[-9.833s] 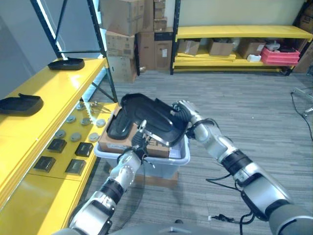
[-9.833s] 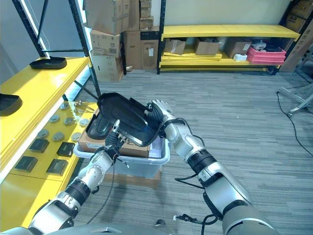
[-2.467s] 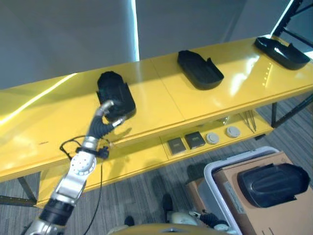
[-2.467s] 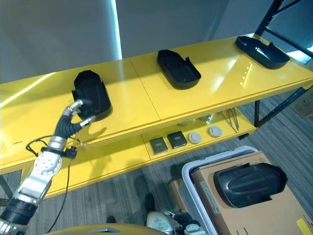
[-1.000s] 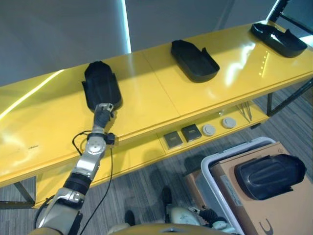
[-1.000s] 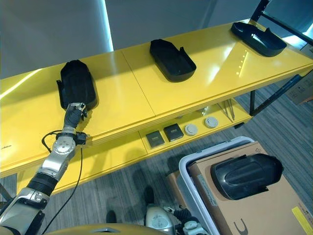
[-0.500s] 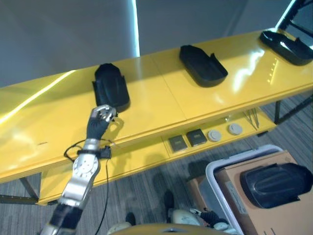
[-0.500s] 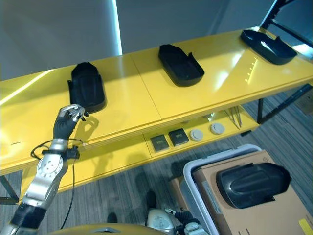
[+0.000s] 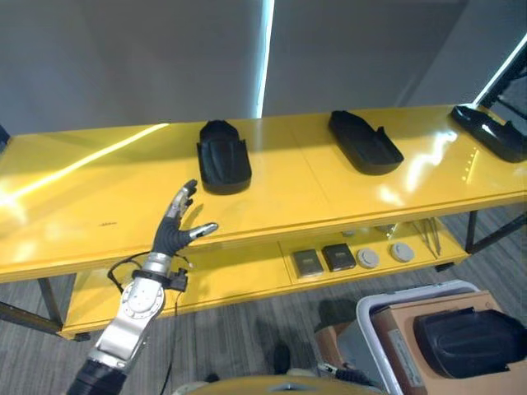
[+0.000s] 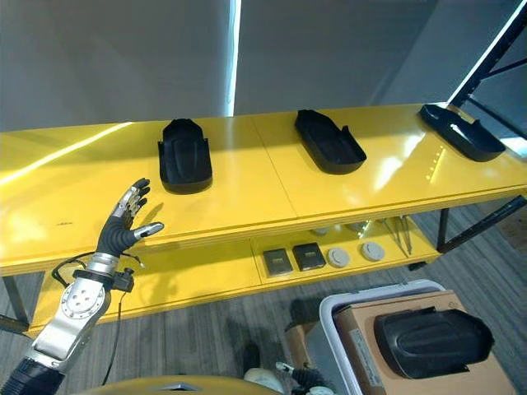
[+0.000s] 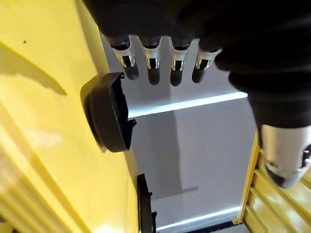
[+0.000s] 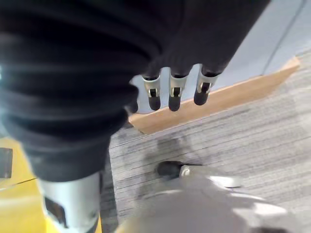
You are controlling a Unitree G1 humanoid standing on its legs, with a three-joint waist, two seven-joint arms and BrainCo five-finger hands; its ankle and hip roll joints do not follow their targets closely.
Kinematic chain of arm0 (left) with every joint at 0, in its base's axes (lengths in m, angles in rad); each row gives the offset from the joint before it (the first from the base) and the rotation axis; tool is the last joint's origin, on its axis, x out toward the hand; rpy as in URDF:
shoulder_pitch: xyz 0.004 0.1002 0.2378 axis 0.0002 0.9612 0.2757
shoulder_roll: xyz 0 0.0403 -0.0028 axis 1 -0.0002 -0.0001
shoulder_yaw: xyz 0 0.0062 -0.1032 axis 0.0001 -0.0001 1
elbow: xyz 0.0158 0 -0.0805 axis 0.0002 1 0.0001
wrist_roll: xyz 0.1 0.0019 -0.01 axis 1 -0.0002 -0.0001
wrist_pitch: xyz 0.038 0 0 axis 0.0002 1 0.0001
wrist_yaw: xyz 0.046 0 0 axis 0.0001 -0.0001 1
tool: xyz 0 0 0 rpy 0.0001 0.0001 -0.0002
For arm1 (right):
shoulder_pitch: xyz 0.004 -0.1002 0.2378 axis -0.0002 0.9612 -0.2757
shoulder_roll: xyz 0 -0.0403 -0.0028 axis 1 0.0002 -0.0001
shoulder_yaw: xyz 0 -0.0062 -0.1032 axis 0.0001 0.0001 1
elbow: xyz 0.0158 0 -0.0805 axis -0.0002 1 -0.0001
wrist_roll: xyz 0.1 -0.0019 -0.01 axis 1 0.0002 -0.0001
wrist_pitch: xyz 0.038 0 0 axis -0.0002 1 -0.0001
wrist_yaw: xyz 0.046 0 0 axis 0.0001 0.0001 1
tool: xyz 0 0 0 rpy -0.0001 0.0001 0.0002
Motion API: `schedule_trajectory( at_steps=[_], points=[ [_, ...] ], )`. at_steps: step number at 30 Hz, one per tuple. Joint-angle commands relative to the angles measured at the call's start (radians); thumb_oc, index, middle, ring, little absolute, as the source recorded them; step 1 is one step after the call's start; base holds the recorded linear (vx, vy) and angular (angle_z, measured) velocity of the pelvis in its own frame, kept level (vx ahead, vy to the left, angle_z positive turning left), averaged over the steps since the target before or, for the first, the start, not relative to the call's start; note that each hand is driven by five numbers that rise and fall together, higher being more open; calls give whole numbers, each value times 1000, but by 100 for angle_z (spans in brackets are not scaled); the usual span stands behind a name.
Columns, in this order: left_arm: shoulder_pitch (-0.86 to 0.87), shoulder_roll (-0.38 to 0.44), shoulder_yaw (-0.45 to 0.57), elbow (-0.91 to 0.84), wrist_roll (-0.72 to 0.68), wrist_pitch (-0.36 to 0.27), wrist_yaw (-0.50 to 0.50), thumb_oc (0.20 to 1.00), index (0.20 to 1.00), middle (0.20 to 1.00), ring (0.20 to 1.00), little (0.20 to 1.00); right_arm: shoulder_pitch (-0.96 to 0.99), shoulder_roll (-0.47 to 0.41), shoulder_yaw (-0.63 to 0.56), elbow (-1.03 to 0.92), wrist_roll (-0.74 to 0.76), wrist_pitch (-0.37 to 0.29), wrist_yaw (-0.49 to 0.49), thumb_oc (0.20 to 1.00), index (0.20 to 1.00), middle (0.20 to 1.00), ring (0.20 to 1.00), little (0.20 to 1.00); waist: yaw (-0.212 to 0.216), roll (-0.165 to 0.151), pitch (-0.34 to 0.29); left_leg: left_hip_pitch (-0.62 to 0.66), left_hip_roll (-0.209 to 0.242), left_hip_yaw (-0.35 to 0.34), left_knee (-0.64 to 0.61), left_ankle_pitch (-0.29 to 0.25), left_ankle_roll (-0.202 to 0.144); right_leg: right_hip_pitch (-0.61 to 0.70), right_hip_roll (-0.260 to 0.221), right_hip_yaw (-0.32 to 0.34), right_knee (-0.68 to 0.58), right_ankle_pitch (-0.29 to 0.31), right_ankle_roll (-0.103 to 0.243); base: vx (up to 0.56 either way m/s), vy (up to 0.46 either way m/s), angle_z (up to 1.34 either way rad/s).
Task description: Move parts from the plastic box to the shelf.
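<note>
Yellow shelving (image 9: 354, 197) runs across the width of the room, its glossy top deck catching streaks of light against a plain grey wall (image 9: 123, 58) split by one bright vertical strip of light (image 9: 265, 45). Three black moulded parts sit on that top deck, well apart from one another: a near part (image 9: 224, 156) toward the robot's left, a middle part (image 9: 365, 143), and a far part (image 9: 492, 132) at the right end. On the lower deck (image 9: 247, 276) lie two small dark square pieces (image 9: 323, 258) side by side, round grey discs (image 9: 384, 254) just beside them, and some thin metal tools (image 9: 430, 236) farther right. Grey striped carpet (image 9: 247, 346) covers the floor below.

At the lower right stands the plastic box (image 10: 346, 317), pale-rimmed, holding a brown cardboard carton (image 10: 370, 346) with one more black part (image 10: 432, 339) lying on top of it.

The left hand (image 9: 174, 230) hovers over the front edge of the top deck, near the first part but not touching it, fingers straight and spread, thumb out to the side, holding nothing. The right hand (image 12: 170, 92) shows in its own wrist view hanging over the carpet, fingers straight and relaxed, empty, with the edge of a brown cardboard box under the plastic box beyond them.
</note>
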Motion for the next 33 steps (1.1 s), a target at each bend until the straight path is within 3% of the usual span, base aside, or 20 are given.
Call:
schedule_trajectory(
  at_steps=[1, 4, 6, 11, 16, 18, 20, 21, 24, 25, 27, 28, 29, 30, 32, 33],
  points=[
    [-93, 12, 24, -15, 78, -53, 41, 1000, 1000, 1000, 1000, 1000, -43, 7, 36, -25, 0, -27, -53, 1000, 1000, 1000, 1000, 1000, -44, 18, 100, -40, 60, 17, -13, -7, -32, -15, -46, 61, 109, 20, 96, -189, 109, -55],
    [-95, 7, 54, 14, 102, -58, 76, 1000, 1000, 1000, 1000, 1000, -8, 24, -56, -26, 156, -54, -60, 1000, 1000, 1000, 1000, 1000, -63, 23, 102, -25, 78, 94, -13, -15, -32, -30, -36, 2, 96, 2, 88, -37, 113, -82],
    [-100, 5, 63, 12, 109, -63, 94, 1000, 1000, 1000, 1000, 1000, 5, 12, -75, 7, 134, -50, -69, 1000, 1000, 1000, 1000, 1000, -65, 35, 106, -16, 89, 139, -13, -14, -27, -24, -33, -40, 149, -50, 71, -78, 107, -115],
    [-115, -11, 77, -3, 112, -67, 111, 1000, 1000, 1000, 1000, 1000, 47, -8, -93, 43, 95, -42, -75, 1000, 1000, 1000, 1000, 1000, -81, 57, 104, -30, 99, 214, -13, -9, -15, 2, -32, -27, 267, -152, 46, -119, 31, -93],
    [-107, -33, 98, 5, 125, -58, 130, 1000, 1000, 1000, 1000, 1000, 48, -18, -112, 59, 50, -26, -87, 1000, 1000, 1000, 1000, 1000, -46, 66, 85, -41, 123, 330, -6, 12, -35, 68, -95, -208, 179, -147, 48, -55, -119, -94],
    [-98, -43, 106, 15, 126, -52, 132, 1000, 1000, 1000, 1000, 1000, 41, -21, -107, 66, 15, -16, -103, 1000, 1000, 1000, 1000, 1000, -31, 68, 72, -38, 131, 359, -5, 5, -56, 111, -103, -272, 99, -155, 66, 16, -171, -96],
    [-93, -49, 106, 30, 133, -51, 132, 1000, 1000, 1000, 1000, 1000, 37, -21, -101, 68, 9, -13, -103, 1000, 1000, 1000, 1000, 1000, -29, 70, 67, -39, 138, 371, -4, 18, -65, 130, -91, -267, 52, -150, 64, -1, -250, -112],
    [-87, -66, 104, 51, 120, -51, 130, 1000, 1000, 1000, 1000, 1000, 46, -18, -103, 69, 30, -20, -92, 1000, 1000, 1000, 1000, 1000, -37, 82, 61, -42, 166, 378, -2, 48, -86, 140, -57, -237, 31, -168, 49, 39, -417, -73],
    [-88, -95, 95, 88, 101, -50, 131, 1000, 1000, 1000, 1000, 1000, 43, -41, -88, 56, 25, -25, -81, 1000, 1000, 1000, 1000, 1000, -57, 122, 86, -59, 193, 382, 26, 86, -100, 134, -27, -237, 42, -185, 11, -49, -341, -50],
    [-105, -119, 68, 165, 129, -36, 138, 1000, 1000, 1000, 1000, 1000, 28, -70, -80, 50, 22, -31, -82, 1000, 1000, 1000, 1000, 1000, -71, 151, 124, -106, 209, 345, 133, 82, -124, 145, -17, -227, 37, -198, -13, -124, -287, -13],
    [-113, -128, 55, 197, 136, -34, 145, 1000, 1000, 1000, 1000, 1000, 24, -80, -74, 48, 17, -33, -82, 1000, 1000, 1000, 1000, 1000, -69, 155, 138, -120, 204, 302, 161, 78, -132, 155, -16, -223, 27, -198, -18, -38, -148, 6],
    [-122, -140, 43, 231, 138, -32, 150, 1000, 1000, 1000, 1000, 1000, 14, -94, -66, 45, 9, -35, -84, 1000, 1000, 1000, 1000, 1000, -59, 156, 144, -142, 183, 232, 170, 76, -136, 156, -17, -213, 13, -195, -22, -28, -116, -35],
    [-123, -158, 18, 307, 160, -15, 160, 1000, 1000, 1000, 1000, 1000, -13, -111, -52, 41, -7, -39, -99, 1000, 1000, 1000, 1000, 1000, -33, 158, 146, -162, 117, 55, 139, 47, -127, 152, -11, -173, -5, -187, -19, -12, -92, -64],
    [-117, -158, 16, 333, 172, -7, 172, 1000, 1000, 1000, 1000, 1000, -21, -113, -49, 37, -7, -40, -107, 1000, 1000, 1000, 1000, 1000, -21, 158, 148, -167, 96, -25, 123, 41, -121, 146, -6, -145, -4, -183, -19, 27, -53, -83],
    [-105, -161, 6, 404, 193, 19, 185, 1000, 1000, 1000, 1000, 1000, -40, -111, -45, 21, -5, -47, -119, 1000, 1000, 1000, 1000, 1000, -10, 160, 145, -180, 72, -130, 94, 41, -110, 127, 4, -93, 6, -175, -16, 25, 17, -93],
    [-105, -161, 6, 404, 193, 19, 185, 1000, 1000, 1000, 1000, 1000, -40, -111, -45, 21, -5, -47, -119, 1000, 1000, 1000, 1000, 1000, -10, 160, 145, -180, 72, -130, 94, 41, -110, 127, 4, -93, 6, -175, -16, 50, 75, -99]
  ],
)
